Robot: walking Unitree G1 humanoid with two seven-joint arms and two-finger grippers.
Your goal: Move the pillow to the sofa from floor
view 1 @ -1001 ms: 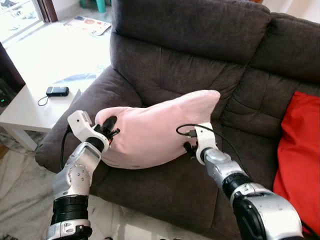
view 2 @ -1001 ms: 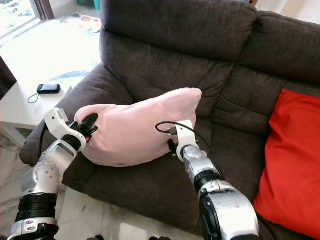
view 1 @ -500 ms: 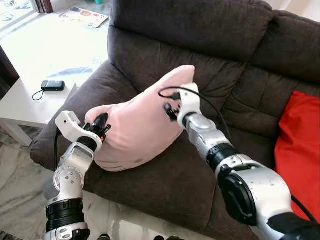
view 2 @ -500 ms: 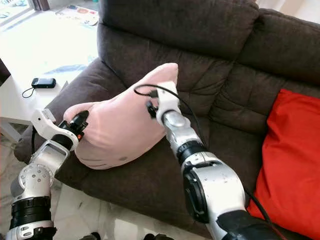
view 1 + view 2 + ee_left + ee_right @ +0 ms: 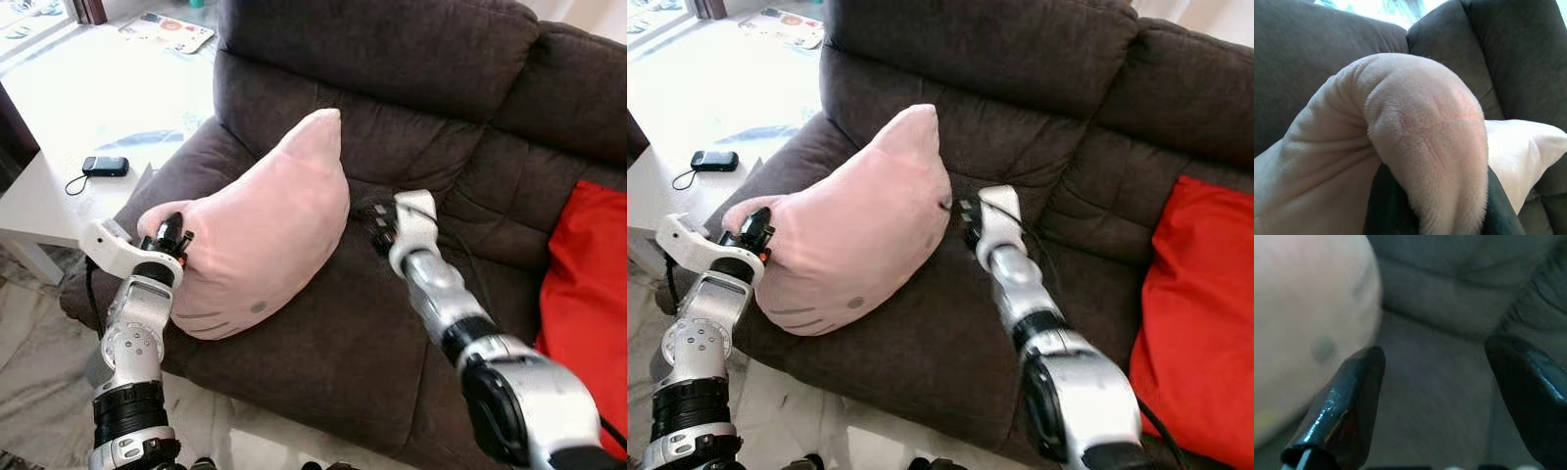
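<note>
The left gripper [image 5: 172, 238] is clamped on a fold of pillow [image 5: 265, 235], forearm raised. The right gripper [image 5: 1435, 382] is held spread, arm extended forward.

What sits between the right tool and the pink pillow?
Nothing: between the right tool and the pink pillow lies bare dark sofa fabric, seen in both eye views.

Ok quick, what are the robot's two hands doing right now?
Left gripper: closed, pinching a corner of the pink pillow.
Right gripper: open, holding nothing, beside the pillow over the sofa seat.
</note>
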